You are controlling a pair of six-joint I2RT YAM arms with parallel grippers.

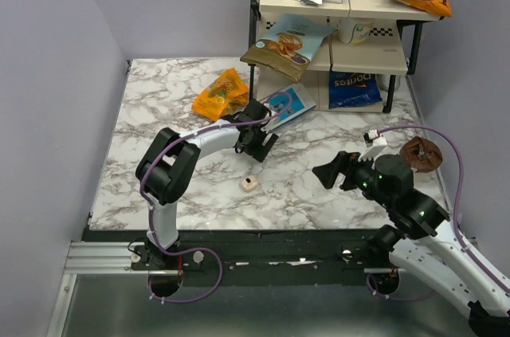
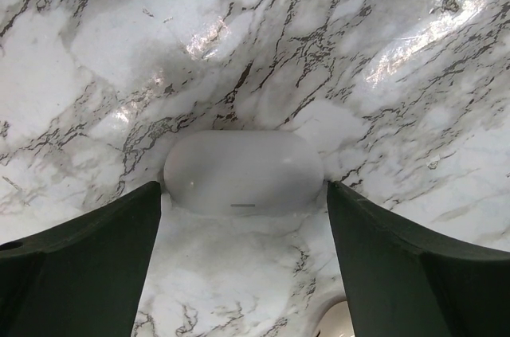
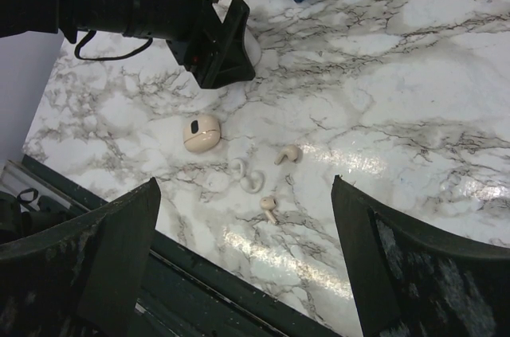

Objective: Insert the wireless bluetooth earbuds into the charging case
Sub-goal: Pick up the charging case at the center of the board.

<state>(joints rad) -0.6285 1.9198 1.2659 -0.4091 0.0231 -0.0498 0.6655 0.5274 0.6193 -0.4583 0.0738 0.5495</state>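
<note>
Top view: marble-pattern table [image 1: 159,114], glossy. The charging case [image 1: 249,183], tiny, cream, rounded, is seen mid-table toward the near edge, w/ nothing touching it. Left gripper [image 1: 261,146] is reached out low just beyond it, arm bent at the elbow. Right gripper [image 1: 325,171] is held apart, pointing left, right of the case. A brown disc [image 1: 420,154] lies at the right.

Left wrist view: a smooth white pill-shaped object [image 2: 243,171] is flanked by the left gripper's spread dark fingers [image 2: 88,257]; contact can't be told.

Right wrist view: the case [image 3: 201,131] is shown w/ a dark spot on top; contents can't be made out. An earbud [image 3: 287,154], a second earbud [image 3: 268,205] and a white loop-shaped piece [image 3: 250,181] lie loose on the marble beside it.
</note>
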